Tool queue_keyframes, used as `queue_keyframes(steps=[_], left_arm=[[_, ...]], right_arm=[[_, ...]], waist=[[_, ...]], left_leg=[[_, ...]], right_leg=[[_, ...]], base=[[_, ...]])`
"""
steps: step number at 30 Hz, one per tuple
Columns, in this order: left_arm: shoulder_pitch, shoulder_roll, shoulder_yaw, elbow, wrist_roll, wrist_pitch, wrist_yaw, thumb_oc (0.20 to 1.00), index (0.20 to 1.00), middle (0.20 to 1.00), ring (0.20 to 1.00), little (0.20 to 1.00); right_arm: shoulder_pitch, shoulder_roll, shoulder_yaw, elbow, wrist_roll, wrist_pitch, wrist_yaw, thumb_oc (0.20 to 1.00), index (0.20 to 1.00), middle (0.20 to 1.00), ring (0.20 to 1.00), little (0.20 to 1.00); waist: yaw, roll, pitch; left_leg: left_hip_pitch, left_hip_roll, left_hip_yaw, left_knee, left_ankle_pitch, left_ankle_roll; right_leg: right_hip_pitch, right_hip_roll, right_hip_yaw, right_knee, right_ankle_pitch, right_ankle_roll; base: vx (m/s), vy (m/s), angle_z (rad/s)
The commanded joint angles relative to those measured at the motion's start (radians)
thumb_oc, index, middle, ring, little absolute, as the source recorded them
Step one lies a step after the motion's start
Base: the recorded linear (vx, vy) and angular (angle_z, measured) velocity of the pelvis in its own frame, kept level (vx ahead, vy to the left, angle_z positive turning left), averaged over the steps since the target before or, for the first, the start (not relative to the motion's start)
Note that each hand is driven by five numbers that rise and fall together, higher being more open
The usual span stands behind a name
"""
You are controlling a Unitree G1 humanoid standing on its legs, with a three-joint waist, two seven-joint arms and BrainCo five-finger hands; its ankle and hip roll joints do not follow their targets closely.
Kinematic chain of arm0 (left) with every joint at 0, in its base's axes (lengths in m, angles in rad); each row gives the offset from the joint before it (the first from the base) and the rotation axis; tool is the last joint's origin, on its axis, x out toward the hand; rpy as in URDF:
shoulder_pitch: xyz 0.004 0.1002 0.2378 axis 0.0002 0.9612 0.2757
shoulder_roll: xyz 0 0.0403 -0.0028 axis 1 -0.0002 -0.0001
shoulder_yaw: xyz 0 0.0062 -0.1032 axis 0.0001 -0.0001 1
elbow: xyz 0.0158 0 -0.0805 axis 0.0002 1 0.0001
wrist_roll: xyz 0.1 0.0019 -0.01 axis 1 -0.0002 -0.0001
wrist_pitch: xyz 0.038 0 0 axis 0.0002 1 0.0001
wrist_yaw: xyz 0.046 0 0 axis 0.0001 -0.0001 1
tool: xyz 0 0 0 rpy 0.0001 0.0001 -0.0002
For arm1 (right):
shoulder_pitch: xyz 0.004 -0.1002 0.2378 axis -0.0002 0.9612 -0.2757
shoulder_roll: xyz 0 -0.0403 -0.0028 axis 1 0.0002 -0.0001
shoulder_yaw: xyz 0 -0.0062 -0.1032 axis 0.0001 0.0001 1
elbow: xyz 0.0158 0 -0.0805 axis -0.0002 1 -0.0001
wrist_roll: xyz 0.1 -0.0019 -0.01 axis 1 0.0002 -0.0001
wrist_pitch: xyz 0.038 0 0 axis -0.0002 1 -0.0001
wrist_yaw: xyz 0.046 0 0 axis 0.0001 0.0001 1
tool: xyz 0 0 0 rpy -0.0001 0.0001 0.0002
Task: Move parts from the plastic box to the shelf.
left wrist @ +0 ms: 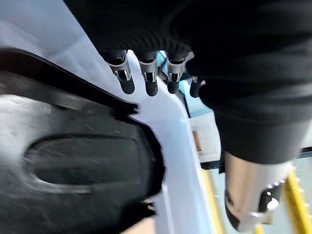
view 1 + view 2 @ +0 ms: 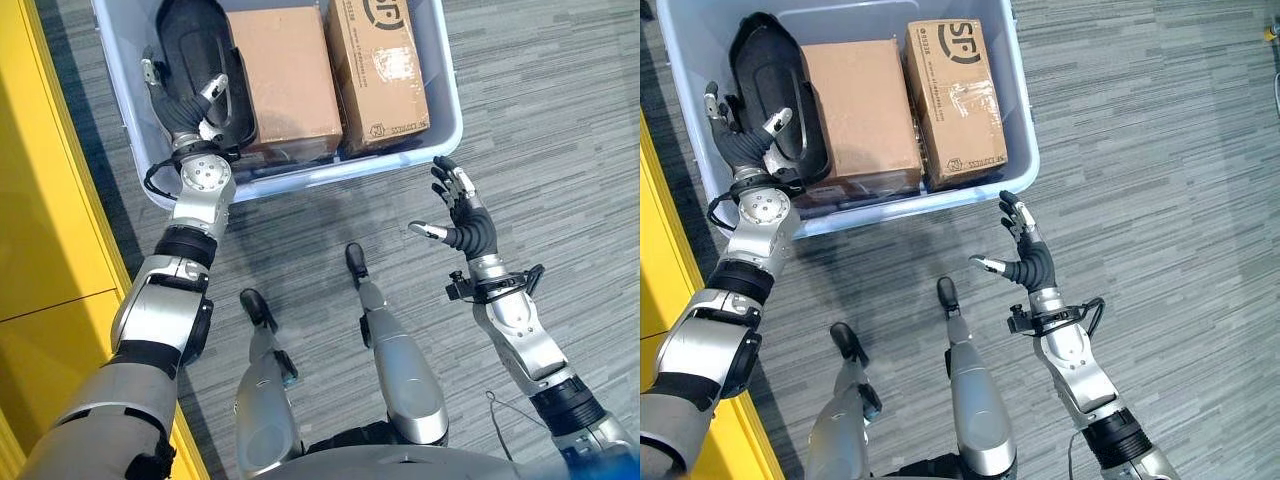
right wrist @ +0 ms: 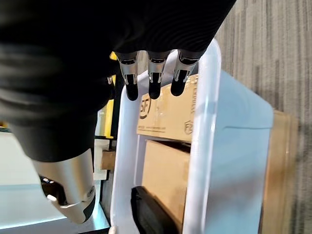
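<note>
A pale blue plastic box stands on a brown cardboard box in front of me. In it lie a black moulded part at the left and two brown cardboard boxes beside it. My left hand is inside the box at the black part's near end, open, its fingers straight along the box wall and its thumb over the part. My right hand hovers open over the carpet just outside the box's near right corner, holding nothing, with its fingers pointing at the box wall.
A yellow shelf unit runs along the left side, close to the plastic box and my left arm. Grey striped carpet lies open to the right of the box and in front of it.
</note>
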Motion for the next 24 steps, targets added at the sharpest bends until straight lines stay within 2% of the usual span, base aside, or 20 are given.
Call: queue_keyframes(steps=[1,5,6,8,24], left_arm=[[-0.090,0.059,-0.016,0.066,-0.003,-0.024,-0.014,1.000,1.000,1.000,1.000,1.000],[-0.114,0.058,-0.066,0.130,0.005,-0.001,-0.076,1.000,1.000,1.000,1.000,1.000],[-0.120,0.051,-0.076,0.141,0.009,0.005,-0.089,1.000,1.000,1.000,1.000,1.000],[-0.131,0.037,-0.093,0.167,0.008,0.011,-0.119,1.000,1.000,1.000,1.000,1.000],[-0.101,-0.087,-0.115,0.223,0.041,0.047,-0.170,1.000,1.000,1.000,1.000,1.000]], right_arm=[[0.026,-0.024,-0.044,-0.052,0.044,-0.073,0.008,1.000,1.000,1.000,1.000,1.000],[0.030,-0.034,-0.037,-0.067,0.057,-0.075,0.025,1.000,1.000,1.000,1.000,1.000],[0.037,-0.038,-0.039,-0.072,0.058,-0.075,0.030,1.000,1.000,1.000,1.000,1.000],[0.041,-0.041,-0.043,-0.073,0.059,-0.074,0.033,1.000,1.000,1.000,1.000,1.000],[0.070,-0.050,-0.037,-0.102,0.065,-0.063,0.059,1.000,1.000,1.000,1.000,1.000]], waist=[[0.011,-0.048,-0.030],[-0.003,-0.058,-0.030],[-0.007,-0.053,-0.032],[-0.014,-0.055,-0.030],[-0.039,-0.055,-0.031]], left_leg=[[0.039,0.099,-0.035,0.053,0.007,-0.049],[0.026,0.099,-0.024,0.060,0.004,-0.051],[0.036,0.100,-0.028,0.057,-0.019,-0.056],[0.033,0.100,-0.024,0.060,-0.021,-0.057],[0.037,0.100,0.002,0.063,-0.029,-0.062]], right_leg=[[-0.063,-0.063,-0.018,0.113,0.011,0.096],[-0.082,-0.057,-0.009,0.113,0.016,0.099],[-0.076,-0.057,-0.010,0.113,-0.003,0.105],[-0.086,-0.055,-0.005,0.115,-0.001,0.105],[-0.108,-0.040,0.024,0.112,0.005,0.105]], base=[[0.00,0.000,0.00],[0.02,0.023,-0.04],[0.08,0.063,-0.05],[0.04,0.048,-0.07],[0.00,0.005,-0.08]])
